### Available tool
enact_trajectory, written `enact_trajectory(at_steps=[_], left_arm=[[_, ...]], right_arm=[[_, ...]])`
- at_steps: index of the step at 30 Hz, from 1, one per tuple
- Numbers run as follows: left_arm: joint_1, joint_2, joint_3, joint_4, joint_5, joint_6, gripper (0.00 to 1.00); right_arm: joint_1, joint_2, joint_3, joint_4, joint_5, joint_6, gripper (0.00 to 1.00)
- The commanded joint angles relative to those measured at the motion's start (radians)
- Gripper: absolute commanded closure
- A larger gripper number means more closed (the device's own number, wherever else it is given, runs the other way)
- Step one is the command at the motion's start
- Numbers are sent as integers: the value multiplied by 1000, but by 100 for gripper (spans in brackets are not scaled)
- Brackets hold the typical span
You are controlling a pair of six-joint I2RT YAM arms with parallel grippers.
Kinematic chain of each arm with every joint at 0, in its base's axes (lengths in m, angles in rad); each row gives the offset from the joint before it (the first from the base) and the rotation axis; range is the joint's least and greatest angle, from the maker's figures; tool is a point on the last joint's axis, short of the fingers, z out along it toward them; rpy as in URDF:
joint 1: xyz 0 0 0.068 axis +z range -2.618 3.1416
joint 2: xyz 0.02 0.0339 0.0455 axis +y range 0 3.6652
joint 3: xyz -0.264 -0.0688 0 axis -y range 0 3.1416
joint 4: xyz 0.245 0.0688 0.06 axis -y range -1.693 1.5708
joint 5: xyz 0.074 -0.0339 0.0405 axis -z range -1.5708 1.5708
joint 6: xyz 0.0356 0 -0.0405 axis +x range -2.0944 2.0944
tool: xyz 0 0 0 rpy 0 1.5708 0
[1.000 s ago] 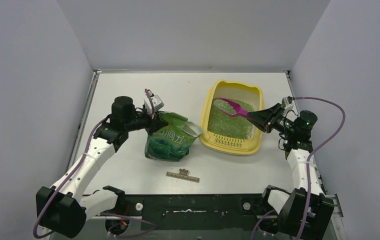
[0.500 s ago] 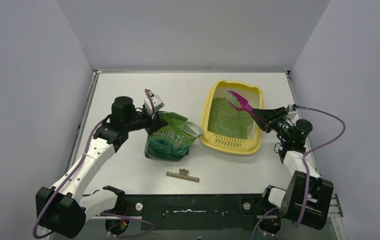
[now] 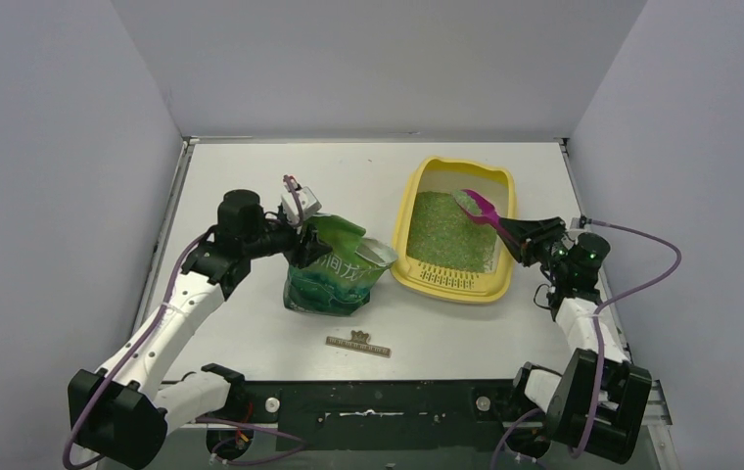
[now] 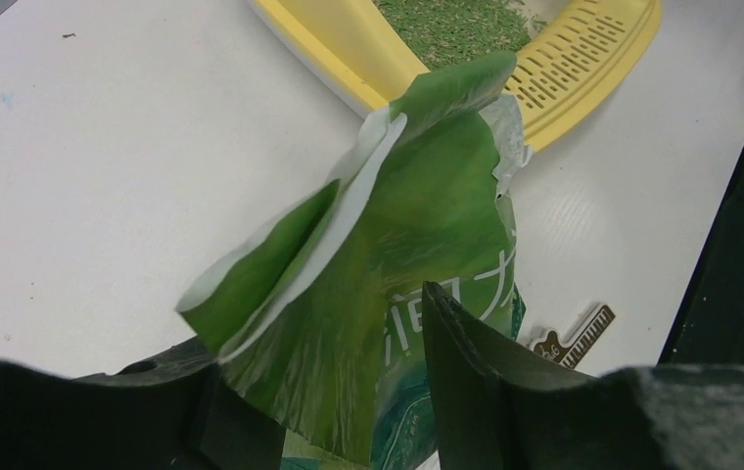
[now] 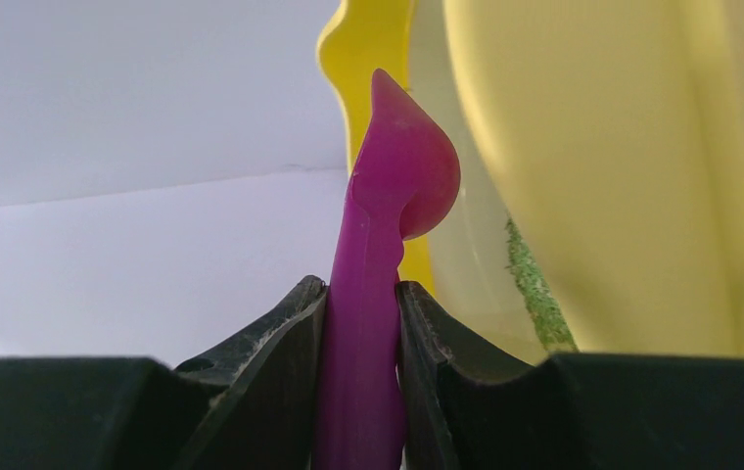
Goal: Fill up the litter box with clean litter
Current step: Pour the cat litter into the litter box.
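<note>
Clamps the magenta scoop by its handle with the right gripper, both fingers pressed flat against the plastic with no gap on either side; a firm hold, probably to stop the handle twisting under load. Holds the scoop's head over the far right corner of the litter box, above the rim and with the bowl facing up in the top external view, most likely to keep its load from spilling; granules are still in the bowl. Shows the clean litter spread as a light-green layer across the floor of the box, stopping short of the slotted grate at the near end; seems well along, though perhaps thin. Stands the dark-green bag upright on the table just left of the box, mouth torn open and turned toward it, presumably for a short reach with the scoop. Brackets the bag's top flap with the left gripper, fingers parted on either side of the crumpled film and not squeezing it flat; reads as loose steadying, perhaps to keep the mouth open and the bag from slumping.
</note>
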Motion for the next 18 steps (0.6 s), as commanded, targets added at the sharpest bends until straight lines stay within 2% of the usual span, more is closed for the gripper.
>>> enact_trajectory(at_steps=[1, 6, 10, 14, 18], left_arm=[[-2, -42, 36, 6, -2, 8, 54], [-2, -67, 30, -1, -95, 14, 48], [-2, -95, 21, 7, -173, 14, 40], [-1, -142, -14, 53, -228, 12, 22], [-1, -196, -61, 100, -278, 17, 16]], right_arm=[[1, -116, 109, -295, 158, -162, 100], [7, -166, 139, -385, 243, -172, 100], [19, -162, 138, -362, 272, -131, 100], [45, -164, 140, -346, 329, -106, 100], [99, -183, 160, -366, 439, -101, 100]])
